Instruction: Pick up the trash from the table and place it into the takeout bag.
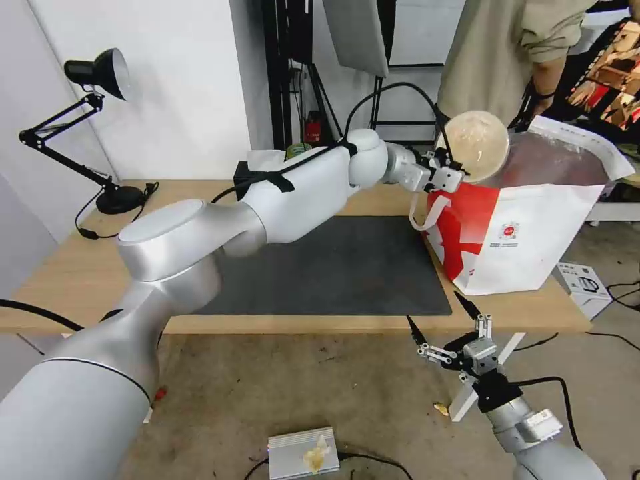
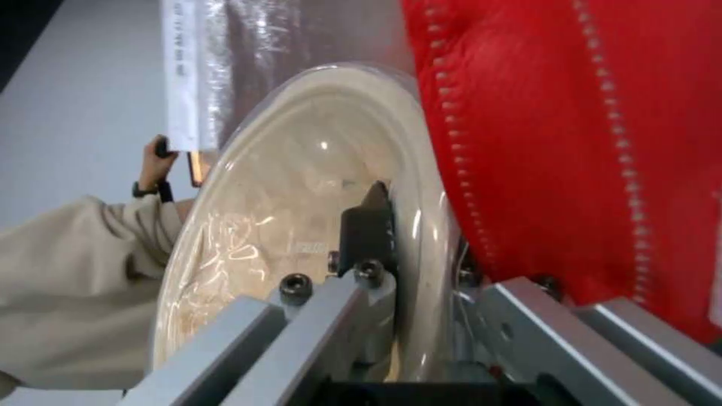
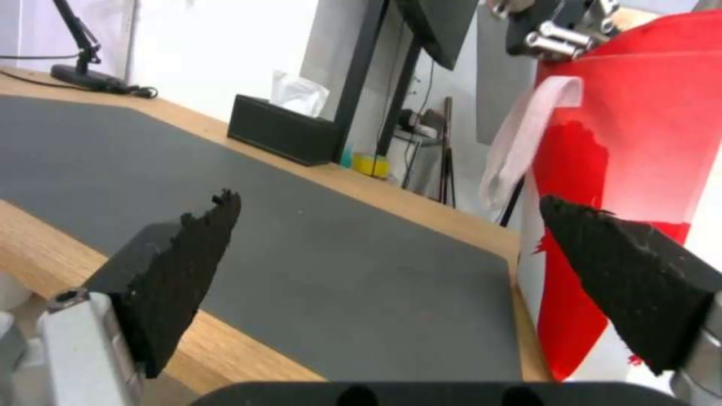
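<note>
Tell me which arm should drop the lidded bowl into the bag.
Left. The left gripper already clamps the beige bowl at the takeout bag mouth; the right gripper hangs open in front of the table edge.

Black desk lamp [image 1: 100,73], black tissue box [image 3: 284,135], small white carton [image 1: 585,285] on floor

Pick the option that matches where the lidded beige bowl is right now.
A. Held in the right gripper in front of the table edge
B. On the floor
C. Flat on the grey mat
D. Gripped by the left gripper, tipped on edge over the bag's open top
D: the left gripper is clamped on the rim of the beige bowl, holding it on edge above the open takeout bag; the right gripper hangs open, holding nothing.
</note>
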